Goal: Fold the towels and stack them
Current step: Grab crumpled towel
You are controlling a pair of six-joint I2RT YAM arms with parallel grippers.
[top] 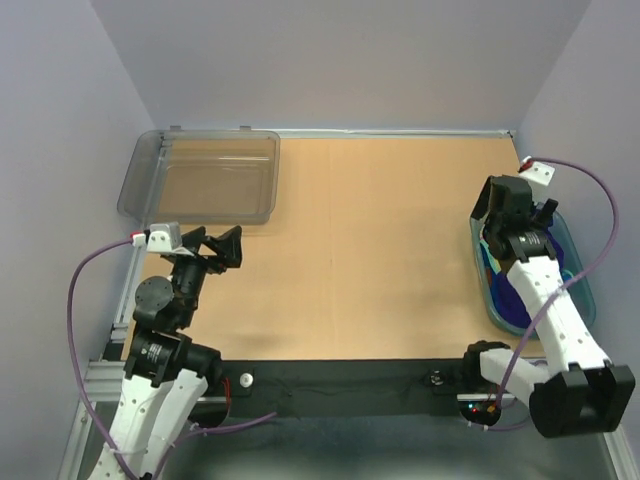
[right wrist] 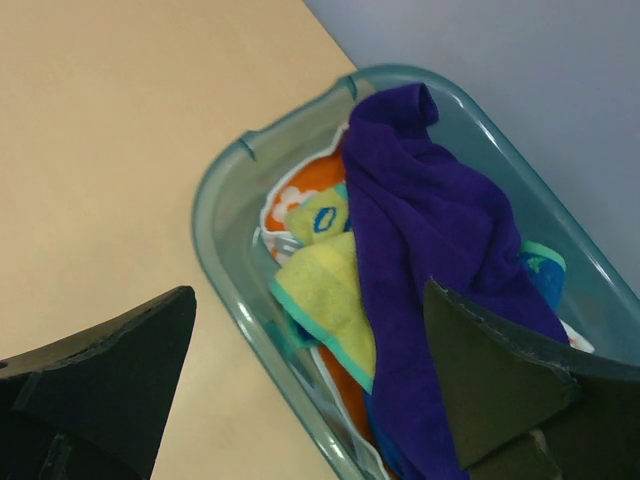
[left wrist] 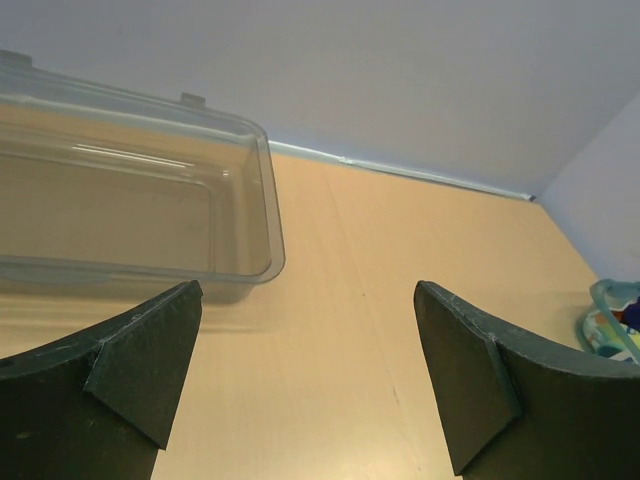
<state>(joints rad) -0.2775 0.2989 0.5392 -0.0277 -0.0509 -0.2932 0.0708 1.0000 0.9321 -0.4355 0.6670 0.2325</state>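
Note:
The towels lie bunched in a teal translucent basket (right wrist: 225,235) at the table's right edge (top: 580,290). A purple towel (right wrist: 430,220) lies on top. Under it are a yellow-green towel with a teal border (right wrist: 325,295) and an orange towel with white prints (right wrist: 295,200). A bit of royal blue towel (top: 515,300) shows low in the basket. My right gripper (right wrist: 310,292) is open above the basket's left rim, one finger over the table and one over the purple towel; it touches nothing (top: 512,212). My left gripper (left wrist: 307,290) is open and empty above bare table (top: 215,247).
A clear grey plastic bin (top: 200,180) stands at the far left corner, just ahead of my left gripper (left wrist: 130,200). The basket's corner (left wrist: 612,310) shows at the right of the left wrist view. Walls close in at back and sides.

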